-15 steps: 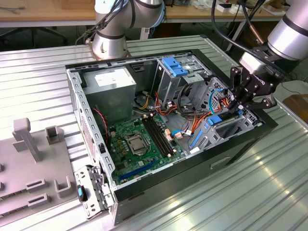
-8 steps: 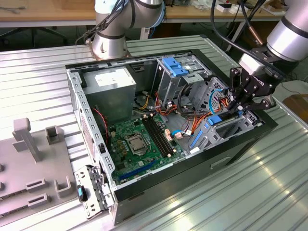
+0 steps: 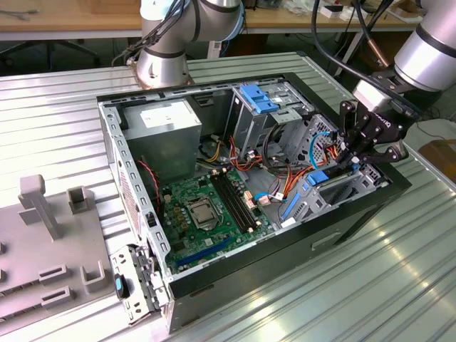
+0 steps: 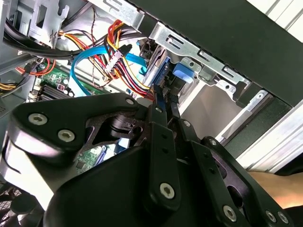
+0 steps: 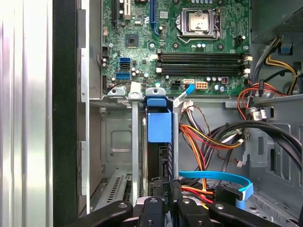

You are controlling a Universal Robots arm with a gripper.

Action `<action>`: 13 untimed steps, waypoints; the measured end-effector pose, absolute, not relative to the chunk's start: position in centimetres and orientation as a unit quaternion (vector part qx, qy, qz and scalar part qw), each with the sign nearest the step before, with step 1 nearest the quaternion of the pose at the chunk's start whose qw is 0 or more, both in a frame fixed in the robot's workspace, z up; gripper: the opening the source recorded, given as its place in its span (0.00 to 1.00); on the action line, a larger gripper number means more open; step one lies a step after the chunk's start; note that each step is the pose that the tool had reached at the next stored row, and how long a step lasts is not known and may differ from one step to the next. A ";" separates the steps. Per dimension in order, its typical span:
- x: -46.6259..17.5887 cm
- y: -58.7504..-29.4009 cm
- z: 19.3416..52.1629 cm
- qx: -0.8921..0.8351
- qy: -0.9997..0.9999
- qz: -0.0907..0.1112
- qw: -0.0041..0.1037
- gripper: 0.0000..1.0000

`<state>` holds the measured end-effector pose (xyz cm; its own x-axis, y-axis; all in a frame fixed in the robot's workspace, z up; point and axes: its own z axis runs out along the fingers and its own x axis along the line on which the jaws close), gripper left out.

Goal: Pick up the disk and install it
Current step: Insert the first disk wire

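Where steel bay (image 5: pixel 118 142) meets black case wall (image 5: pixel 66 118), my black pincer (image 5: pixel 168 187) clamps blue-framed metal disk (image 5: pixel 159 125) edge-on; coloured cables (image 5: pixel 208 137) crowd alongside.

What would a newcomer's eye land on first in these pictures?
The open computer case sits mid-table in the exterior view, its green motherboard exposed. At that view's right, the black gripper reaches into the drive cage. In the first wrist view the disk, edge-on in its bright blue carrier, stands in the cage, gripped at its near end.
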<state>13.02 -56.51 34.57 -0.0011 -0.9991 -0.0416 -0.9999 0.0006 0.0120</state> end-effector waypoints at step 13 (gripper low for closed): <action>13.0 -56.4 34.4 -0.707 0.707 0.019 0.010 0.17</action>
<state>13.02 -56.44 34.44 -0.0010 -0.9992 -0.0403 -0.9999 0.0005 0.0121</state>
